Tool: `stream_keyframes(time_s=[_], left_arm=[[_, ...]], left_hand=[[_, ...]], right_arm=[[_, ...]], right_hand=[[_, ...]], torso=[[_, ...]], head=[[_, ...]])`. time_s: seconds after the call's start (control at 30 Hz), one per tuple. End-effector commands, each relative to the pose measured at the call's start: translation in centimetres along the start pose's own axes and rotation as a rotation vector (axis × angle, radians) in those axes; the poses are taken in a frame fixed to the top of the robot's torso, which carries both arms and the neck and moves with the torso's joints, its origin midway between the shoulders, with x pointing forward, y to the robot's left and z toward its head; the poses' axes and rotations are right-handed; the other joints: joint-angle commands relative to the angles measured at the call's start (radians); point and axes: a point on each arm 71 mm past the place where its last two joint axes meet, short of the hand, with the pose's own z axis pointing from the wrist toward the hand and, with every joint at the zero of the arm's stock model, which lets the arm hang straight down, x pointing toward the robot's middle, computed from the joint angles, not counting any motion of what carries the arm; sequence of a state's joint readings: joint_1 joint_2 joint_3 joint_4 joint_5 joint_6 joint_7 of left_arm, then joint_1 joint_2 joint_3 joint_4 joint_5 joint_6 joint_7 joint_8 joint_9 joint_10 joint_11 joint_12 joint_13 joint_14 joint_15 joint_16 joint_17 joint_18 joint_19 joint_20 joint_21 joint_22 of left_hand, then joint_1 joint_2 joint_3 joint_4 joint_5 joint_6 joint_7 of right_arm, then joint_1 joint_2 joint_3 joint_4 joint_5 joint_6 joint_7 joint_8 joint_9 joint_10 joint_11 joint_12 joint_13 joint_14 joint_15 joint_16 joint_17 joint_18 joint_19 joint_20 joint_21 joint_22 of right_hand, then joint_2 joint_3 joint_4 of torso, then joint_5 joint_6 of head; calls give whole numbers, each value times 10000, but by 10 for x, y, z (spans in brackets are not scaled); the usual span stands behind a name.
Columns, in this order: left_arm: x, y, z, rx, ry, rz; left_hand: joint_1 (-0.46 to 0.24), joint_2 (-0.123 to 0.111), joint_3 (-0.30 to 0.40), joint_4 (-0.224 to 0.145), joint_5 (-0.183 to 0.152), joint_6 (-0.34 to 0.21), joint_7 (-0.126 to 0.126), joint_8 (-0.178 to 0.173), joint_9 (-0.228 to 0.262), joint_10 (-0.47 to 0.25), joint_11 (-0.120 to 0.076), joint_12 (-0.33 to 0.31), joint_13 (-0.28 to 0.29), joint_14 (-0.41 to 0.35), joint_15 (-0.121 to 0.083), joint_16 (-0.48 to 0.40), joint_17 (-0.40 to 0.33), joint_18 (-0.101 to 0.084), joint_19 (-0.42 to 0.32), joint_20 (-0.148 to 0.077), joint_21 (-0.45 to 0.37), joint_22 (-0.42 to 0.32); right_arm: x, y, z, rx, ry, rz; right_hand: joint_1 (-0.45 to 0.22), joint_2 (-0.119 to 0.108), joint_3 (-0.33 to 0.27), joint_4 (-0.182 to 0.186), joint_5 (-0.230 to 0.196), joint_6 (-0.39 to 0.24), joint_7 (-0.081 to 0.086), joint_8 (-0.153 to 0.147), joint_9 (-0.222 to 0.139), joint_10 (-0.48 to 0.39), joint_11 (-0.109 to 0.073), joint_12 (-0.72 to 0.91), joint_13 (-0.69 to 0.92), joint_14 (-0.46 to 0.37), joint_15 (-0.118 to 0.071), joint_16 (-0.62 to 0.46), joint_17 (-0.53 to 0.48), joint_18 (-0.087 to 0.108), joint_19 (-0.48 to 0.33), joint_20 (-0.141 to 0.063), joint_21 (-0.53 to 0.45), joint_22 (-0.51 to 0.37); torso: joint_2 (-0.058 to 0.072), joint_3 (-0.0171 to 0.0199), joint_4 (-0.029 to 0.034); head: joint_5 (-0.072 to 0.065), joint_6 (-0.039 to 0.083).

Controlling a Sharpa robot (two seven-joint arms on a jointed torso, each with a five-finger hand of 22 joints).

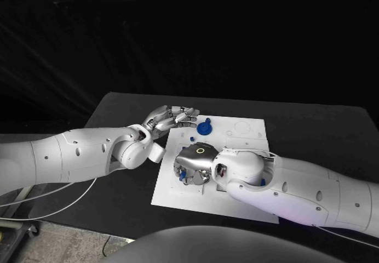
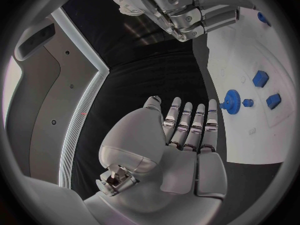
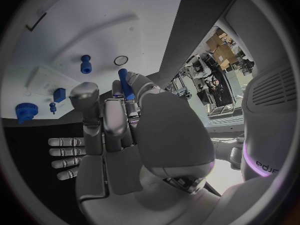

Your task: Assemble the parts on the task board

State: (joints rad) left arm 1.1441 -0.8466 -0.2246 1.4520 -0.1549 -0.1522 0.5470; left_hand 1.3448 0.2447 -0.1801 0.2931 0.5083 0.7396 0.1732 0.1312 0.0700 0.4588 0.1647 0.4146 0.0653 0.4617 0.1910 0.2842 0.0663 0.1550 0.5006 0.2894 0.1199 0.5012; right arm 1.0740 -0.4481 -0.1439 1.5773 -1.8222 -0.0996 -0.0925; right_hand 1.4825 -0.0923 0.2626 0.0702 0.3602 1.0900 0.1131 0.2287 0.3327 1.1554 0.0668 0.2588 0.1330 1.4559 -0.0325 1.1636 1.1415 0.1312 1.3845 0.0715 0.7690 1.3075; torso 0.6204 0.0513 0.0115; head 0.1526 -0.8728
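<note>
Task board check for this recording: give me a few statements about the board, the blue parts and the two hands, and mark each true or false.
1. The right robot hand holds a blue pin between its fingers. True.
2. The left robot hand grips the blue gear. False: it holds nothing, its fingers extended side by side over the black table beside the board.
3. The blue gear lies on the white task board near the edge on the left robot hand's side. True.
4. The right robot hand hovers off the board, over bare table. False: it is over the board.
5. All the blue parts are stacked in one pile. False: they lie apart on the board.
</note>
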Motion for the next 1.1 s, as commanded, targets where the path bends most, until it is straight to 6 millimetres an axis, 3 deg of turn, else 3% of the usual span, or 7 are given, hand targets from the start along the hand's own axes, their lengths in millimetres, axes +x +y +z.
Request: stream_keyframes(time_s=[0.03,1.1], left_arm=[[2,-1,0,136,99,-100],[4,1,4,15,217,-141]], left_hand=[[109,15,25,-24,66,-52,-10,60,17,-10,42,-30,1,13,-8,30,7,21,18,4,21,-14],[578,-71,157,-52,274,-79,-33,98,13,-19,21,-23,-1,25,-4,57,8,28,35,4,59,-70]], right_arm=[[0,2,0,-171,-76,-266],[7,-6,-7,168,617,-306]], right_hand=[[127,39,1,-72,43,39,-47,56,21,303,-225,34,18,43,8,48,-6,-89,48,2,29,1033],[143,45,30,-106,11,47,-38,45,43,300,-218,24,31,-30,16,-120,-184,-50,-35,2,-241,978]], torso=[[6,1,2],[4,-3,11]], head=[[7,2],[-5,2]])
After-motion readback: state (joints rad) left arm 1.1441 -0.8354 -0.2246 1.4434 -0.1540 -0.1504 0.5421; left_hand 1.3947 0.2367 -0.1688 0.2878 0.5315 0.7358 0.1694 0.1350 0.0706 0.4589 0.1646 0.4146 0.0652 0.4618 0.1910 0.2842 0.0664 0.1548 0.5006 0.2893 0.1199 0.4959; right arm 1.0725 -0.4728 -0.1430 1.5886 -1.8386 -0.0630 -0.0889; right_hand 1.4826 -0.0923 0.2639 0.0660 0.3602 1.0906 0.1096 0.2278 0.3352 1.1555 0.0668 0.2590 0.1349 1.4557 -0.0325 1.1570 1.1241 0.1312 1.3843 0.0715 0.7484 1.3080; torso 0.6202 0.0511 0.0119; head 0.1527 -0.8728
